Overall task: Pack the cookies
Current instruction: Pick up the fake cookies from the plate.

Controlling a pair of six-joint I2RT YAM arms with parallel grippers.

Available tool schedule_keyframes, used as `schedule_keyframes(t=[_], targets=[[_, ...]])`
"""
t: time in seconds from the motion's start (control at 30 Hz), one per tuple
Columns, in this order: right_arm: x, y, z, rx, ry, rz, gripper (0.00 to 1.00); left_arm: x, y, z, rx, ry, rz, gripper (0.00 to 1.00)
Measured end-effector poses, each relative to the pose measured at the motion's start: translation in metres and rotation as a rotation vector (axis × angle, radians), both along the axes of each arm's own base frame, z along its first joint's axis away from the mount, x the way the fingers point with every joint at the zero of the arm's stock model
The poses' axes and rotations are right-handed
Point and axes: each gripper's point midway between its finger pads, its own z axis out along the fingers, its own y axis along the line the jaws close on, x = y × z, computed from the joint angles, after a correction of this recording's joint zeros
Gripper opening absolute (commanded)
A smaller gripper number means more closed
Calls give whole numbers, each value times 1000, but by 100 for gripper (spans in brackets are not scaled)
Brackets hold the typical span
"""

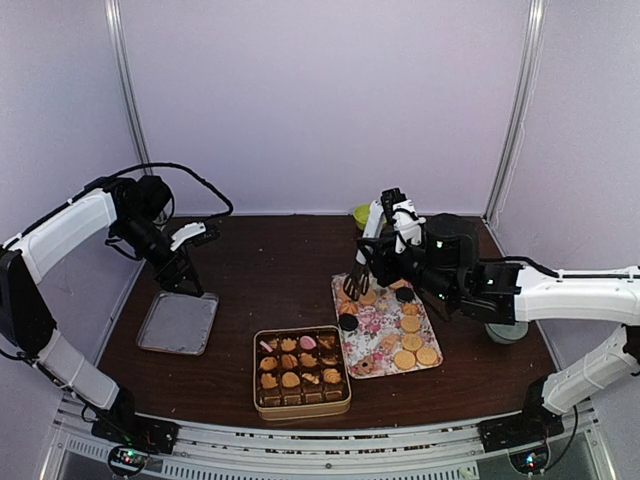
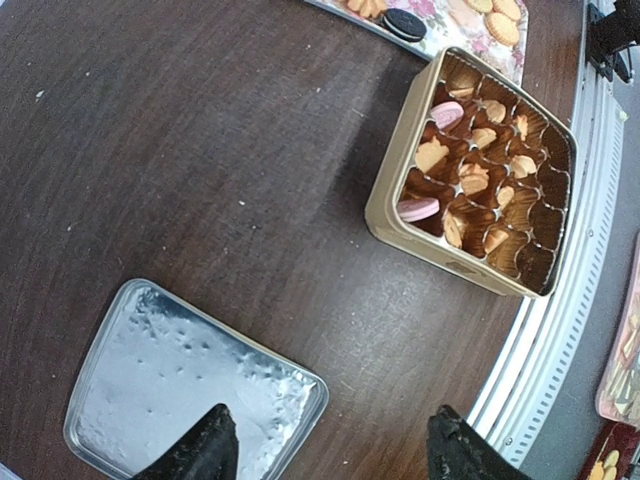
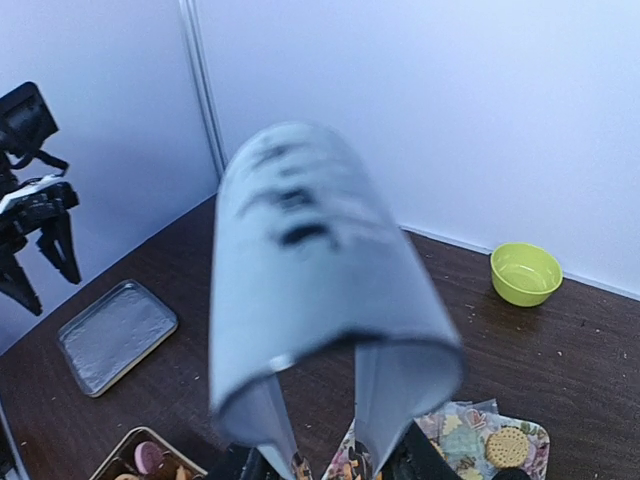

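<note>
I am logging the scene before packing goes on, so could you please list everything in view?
table: one, dark brown, under everything
tin: one, gold, near centre, brown plastic insert inside
tray: one, floral, right of the tin
cookies: many; tan and black on the tray, tan and two pink in the tin
pan: one, silver, left of the tin
bowls: two; one yellow-green, far edge, one pale, right of the tray
pale thing: one, blurred, against the right wrist lens, unidentifiable
left gripper: black, open, above the pan
right gripper: black, over the tray's far end, state unclear
</note>
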Motion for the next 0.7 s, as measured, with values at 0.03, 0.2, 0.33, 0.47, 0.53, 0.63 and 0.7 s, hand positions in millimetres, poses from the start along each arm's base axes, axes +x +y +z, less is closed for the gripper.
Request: schedule_keyframes(t=[0.03, 0.2, 0.33, 0.47, 0.53, 0.63, 0.7], targets=[[8, -1, -5, -5, 1, -22, 33, 1, 2, 0, -1, 0, 10, 67], [36, 3, -42, -61, 19, -81, 33, 3, 4, 0, -3, 0, 20, 67], [48, 15, -54, -68, 19, -90, 35, 3, 4, 0, -4, 0, 20, 67], [56, 24, -54, -42, 1, -97, 35, 3, 4, 0, -4, 1, 20, 66], [60, 26, -54, -33, -6, -103, 36, 3, 4, 0, -4, 1, 20, 66], [64, 28, -58, -26, -13, -118, 37, 3, 4, 0, -4, 1, 20, 66], [66, 29, -63, -31, -12, -127, 39, 3, 4, 0, -4, 1, 20, 66]])
